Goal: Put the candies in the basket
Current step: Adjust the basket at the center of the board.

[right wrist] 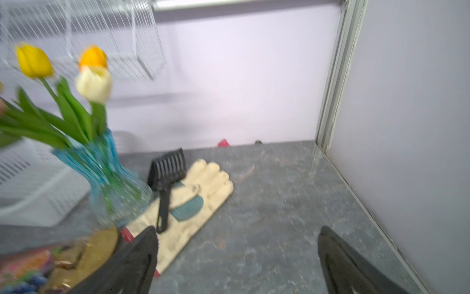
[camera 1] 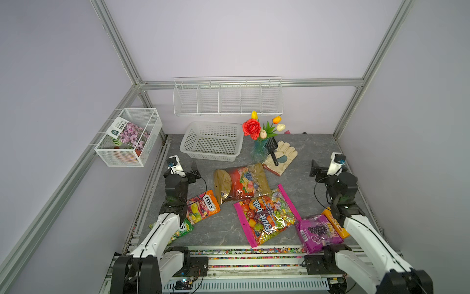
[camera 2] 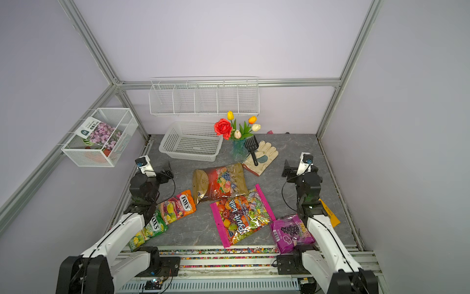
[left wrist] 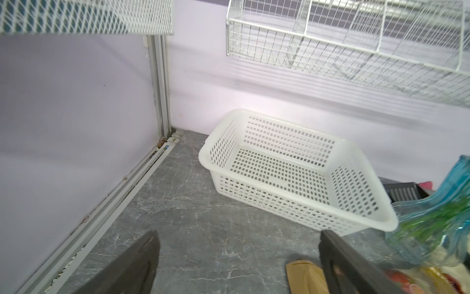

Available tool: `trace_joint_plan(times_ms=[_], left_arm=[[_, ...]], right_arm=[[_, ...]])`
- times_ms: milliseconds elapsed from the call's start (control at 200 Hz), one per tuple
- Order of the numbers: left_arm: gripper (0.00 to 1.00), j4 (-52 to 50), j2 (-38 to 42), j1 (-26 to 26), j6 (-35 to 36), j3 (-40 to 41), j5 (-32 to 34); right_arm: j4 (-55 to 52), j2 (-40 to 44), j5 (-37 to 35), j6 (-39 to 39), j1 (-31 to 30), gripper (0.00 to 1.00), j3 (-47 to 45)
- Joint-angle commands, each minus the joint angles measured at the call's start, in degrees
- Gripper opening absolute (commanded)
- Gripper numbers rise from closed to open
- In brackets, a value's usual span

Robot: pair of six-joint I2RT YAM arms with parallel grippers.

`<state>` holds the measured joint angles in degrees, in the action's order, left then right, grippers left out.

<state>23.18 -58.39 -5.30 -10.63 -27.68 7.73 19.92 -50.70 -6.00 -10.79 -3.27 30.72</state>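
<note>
Between the wide-spread jaws of the left gripper (left wrist: 239,259) shows grey tabletop (left wrist: 193,229) and an end of the red-gold fruit bag; it grips nothing. The right gripper (right wrist: 236,257) is spread just as wide and also holds nothing, though its wrist view is blurred.

Beside the left arm lie the orange FOX'S bag (camera 1: 203,208) and the green FOX'S bag (camera 2: 148,229), the green one partly under the arm. Mid-table, the red-gold fruit bag (camera 1: 241,183) and the pink-edged clear bag (camera 1: 267,216) touch at a corner. Near the right arm, the purple grape bag (camera 1: 316,233) overlaps the yellow-orange bag (camera 1: 333,224).

Ahead of the left gripper, at the back of the table, sits the white basket (camera 1: 209,155); all six bags lie outside it. Just right of it stands a blue vase of flowers (camera 1: 259,150), then a glove (camera 1: 284,155) with a black scoop (camera 1: 273,150) on it. A wire-mesh box (camera 1: 129,137) and a divided wire rack (camera 1: 227,98) hang on the walls.
</note>
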Motion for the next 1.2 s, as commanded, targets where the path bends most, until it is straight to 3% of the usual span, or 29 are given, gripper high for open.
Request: trace_joint_plan(times_ms=[0,45,115,195,295,390,495,560,680,820,1000,1195], left_arm=[[1.0,-15.13,0.83,-0.32,-8.34,-4.02,1.37],[1.0,-19.74,-0.34,-0.15,-12.58,-7.11,4.18],[1.0,-31.58,-2.8,0.11,-20.87,-13.6,10.46],[1.0,-41.32,-3.39,0.2,-24.18,-19.31,14.66],[1.0,-42.23,0.59,0.2,-26.57,-19.07,18.11],[1.0,-50.25,4.29,0.79,-44.34,-17.68,25.3],[1.0,-45.41,6.28,5.19,-42.12,-15.28,14.11],[1.0,-44.41,5.02,5.3,-42.9,-14.8,12.19],[1.0,-41.48,0.47,5.3,-43.69,-14.73,5.15],[1.0,-40.34,-7.63,4.96,-43.95,-18.52,-3.48],[1.0,-48.87,-21.3,2.29,-48.96,-31.4,-2.51],[0.97,-50.33,-35.62,-0.49,-51.21,-43.97,-2.64]], right_arm=[[-14.6,1.56,-9.6,-22.71,-0.07,0.99,2.82],[-20.57,0.79,-10.29,-29.44,0.68,0.99,4.87],[-20.41,-2.92,0.01,-25.15,1.27,0.99,7.26],[-25.56,-8.38,3.3,-24.22,-2.01,0.99,11.7],[-28.13,-13.65,0.56,-19.68,-10.52,0.98,14.34],[-26.58,-17.24,-2.43,-15.28,-19.13,0.96,14.8],[-22.65,-21.48,-3.54,-11.59,-26.7,0.94,15.28],[-19.83,-24.28,-4.0,-9.63,-30.87,0.93,15.93],[-17.83,-30.95,-9.61,-7.93,-38.9,0.89,19.65],[-17.7,-37.71,-10.43,-9.99,-44.02,0.89,25.84],[-19.45,-39.39,-12.83,-9.69,-45.88,0.89,27.55],[-22.04,-38.54,-12.47,-10.48,-46.29,0.88,27.7]])
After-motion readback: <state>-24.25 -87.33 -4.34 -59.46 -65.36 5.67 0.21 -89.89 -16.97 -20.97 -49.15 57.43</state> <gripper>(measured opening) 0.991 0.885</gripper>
